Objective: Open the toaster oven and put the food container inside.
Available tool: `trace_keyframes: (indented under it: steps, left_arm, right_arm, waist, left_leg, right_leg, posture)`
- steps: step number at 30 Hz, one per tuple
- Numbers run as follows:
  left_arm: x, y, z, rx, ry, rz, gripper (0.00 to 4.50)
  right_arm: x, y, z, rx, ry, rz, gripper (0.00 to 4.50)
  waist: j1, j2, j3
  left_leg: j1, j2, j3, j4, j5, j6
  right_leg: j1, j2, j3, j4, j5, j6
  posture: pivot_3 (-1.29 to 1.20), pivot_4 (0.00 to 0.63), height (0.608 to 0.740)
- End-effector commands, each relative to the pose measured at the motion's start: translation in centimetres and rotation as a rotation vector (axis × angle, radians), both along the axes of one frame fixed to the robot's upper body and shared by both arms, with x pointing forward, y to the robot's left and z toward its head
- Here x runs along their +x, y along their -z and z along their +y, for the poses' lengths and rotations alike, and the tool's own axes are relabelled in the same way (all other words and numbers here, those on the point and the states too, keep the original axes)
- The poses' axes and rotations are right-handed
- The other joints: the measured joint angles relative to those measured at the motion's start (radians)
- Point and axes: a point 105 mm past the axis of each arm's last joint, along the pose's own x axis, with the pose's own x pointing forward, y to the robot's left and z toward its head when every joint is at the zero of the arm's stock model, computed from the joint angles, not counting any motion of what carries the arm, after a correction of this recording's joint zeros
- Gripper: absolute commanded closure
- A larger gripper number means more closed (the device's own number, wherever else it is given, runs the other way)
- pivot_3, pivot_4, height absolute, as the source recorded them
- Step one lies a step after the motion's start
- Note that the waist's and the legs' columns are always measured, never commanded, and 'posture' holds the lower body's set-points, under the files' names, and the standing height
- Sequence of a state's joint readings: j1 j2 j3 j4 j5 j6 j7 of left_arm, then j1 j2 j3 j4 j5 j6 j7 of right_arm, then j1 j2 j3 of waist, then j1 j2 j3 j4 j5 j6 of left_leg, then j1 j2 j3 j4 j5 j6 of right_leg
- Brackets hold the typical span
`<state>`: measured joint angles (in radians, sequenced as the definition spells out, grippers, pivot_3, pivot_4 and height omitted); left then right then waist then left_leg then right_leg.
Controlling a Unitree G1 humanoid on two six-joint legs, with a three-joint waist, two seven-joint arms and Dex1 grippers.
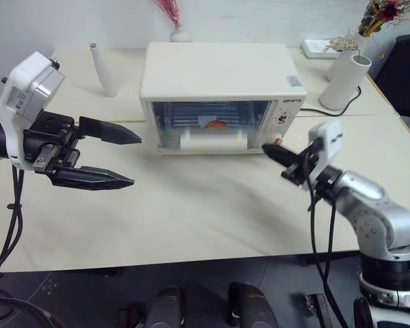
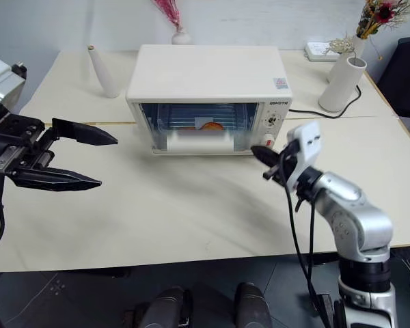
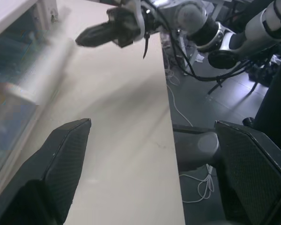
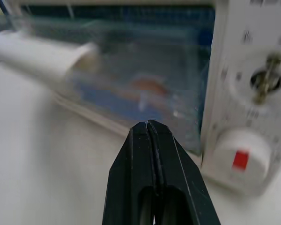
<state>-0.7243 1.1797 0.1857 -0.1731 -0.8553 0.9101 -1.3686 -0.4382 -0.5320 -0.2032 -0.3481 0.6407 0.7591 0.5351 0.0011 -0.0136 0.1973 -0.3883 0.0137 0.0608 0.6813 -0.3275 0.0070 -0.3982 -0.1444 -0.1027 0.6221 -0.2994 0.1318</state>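
right gripper (image 1: 268, 148) hung level at centre-right, fingers pressed together, by the boxy toaster oven (image 1: 222, 72) — left gripper (image 1: 133, 161) spread wide, centre-left.

Even bright light; soft table (image 1: 191, 205) shadows; wrist views blurred.

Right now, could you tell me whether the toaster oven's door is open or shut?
Partly shut, it seems: the toaster oven door's white handle looks blurred and raised in front, with the food container visible through the glass.
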Motion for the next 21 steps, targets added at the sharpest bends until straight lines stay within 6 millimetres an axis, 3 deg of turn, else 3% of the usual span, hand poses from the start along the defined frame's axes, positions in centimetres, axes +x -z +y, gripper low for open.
trace_keyframes:
  steps: [1,2,6,10,16,21]
  left_arm:
    - [0.3,-0.6,0.3,-0.011,-0.026,-0.050,0.02]
    - [0.5,-0.6,0.5,-0.015,-0.041,-0.055,0.02]
    - [1.2,-0.6,1.1,-0.036,-0.108,-0.082,0.00]
    - [1.5,-0.3,2.6,-0.049,-0.209,-0.093,0.00]
    - [1.1,-0.2,4.7,-0.037,-0.295,-0.106,0.00]
    - [0.7,-0.9,5.8,-0.030,-0.330,-0.122,0.00]
  right_arm:
    - [-0.7,-0.1,-0.4,-0.036,-0.029,0.002,4.50]
    - [-1.1,0.0,-0.8,-0.052,-0.050,0.012,4.50]
    - [-2.9,-0.8,-2.4,-0.066,-0.135,0.058,3.58]
    - [-5.0,-3.3,-6.6,-0.141,-0.175,0.110,2.22]
    - [-7.2,-5.3,-9.6,-0.247,-0.232,0.178,0.10]
    - [-5.8,-7.3,-11.2,-0.283,-0.152,0.082,0.04]
  waist:
    - [0.002,0.000,0.000]
    - [0.002,0.000,0.000]
    - [0.001,0.001,0.000]
    - [0.001,0.003,0.002]
    - [-0.004,0.003,0.002]
    - [-0.003,0.004,0.002]
  left_leg:
    - [-0.001,0.000,0.000,0.000,0.000,0.000]
    - [-0.001,-0.001,0.000,0.001,0.000,0.000]
    - [-0.001,-0.001,0.001,0.001,-0.001,0.001]
    - [0.000,-0.001,0.002,0.001,-0.001,0.001]
    - [0.000,0.000,0.002,0.001,-0.001,0.001]
    - [0.001,0.000,0.003,0.001,-0.001,0.001]
  right_leg:
    - [0.000,0.000,0.000,0.000,0.000,0.000]
    - [0.000,0.000,0.000,0.000,0.000,0.000]
    - [0.000,-0.001,0.001,0.000,0.000,0.000]
    - [0.000,-0.001,0.001,0.000,0.000,0.000]
    - [0.000,0.000,0.001,-0.001,0.000,0.000]
    - [0.000,-0.001,0.002,-0.001,0.000,0.000]
  posture:
    - [0.00,0.150,0.740]
    - [0.00,0.150,0.740]
    - [0.00,0.150,0.740]
    - [0.00,0.150,0.740]
    - [0.00,0.150,0.740]
    - [0.00,0.150,0.740]
